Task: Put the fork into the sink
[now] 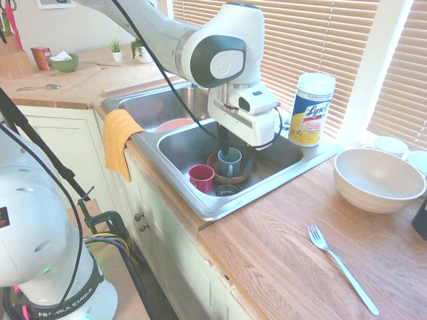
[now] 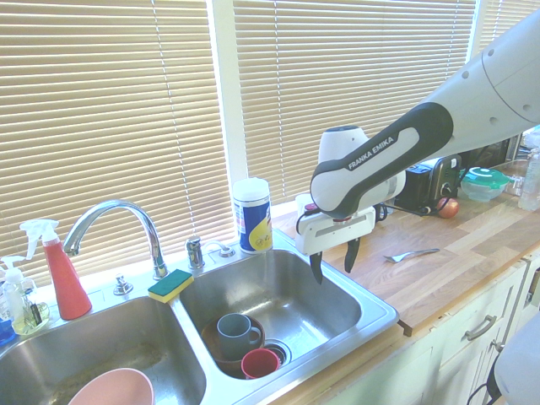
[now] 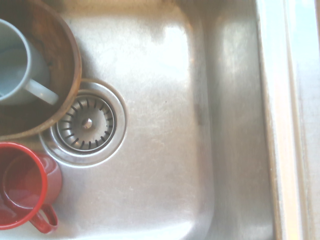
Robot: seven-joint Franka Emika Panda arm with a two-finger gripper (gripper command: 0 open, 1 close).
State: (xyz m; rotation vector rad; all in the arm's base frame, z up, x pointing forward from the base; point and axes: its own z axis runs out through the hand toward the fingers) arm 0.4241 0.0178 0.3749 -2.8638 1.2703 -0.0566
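The hand was positioned over the near-counter basin of the sink, fingers parted and holding nothing. The fork lay on the wooden tabletop beside the sink. The step in hand appeared to be the approach, before pickup. The next move called for travel over the fork, finger alignment across its handle, descent and closure.
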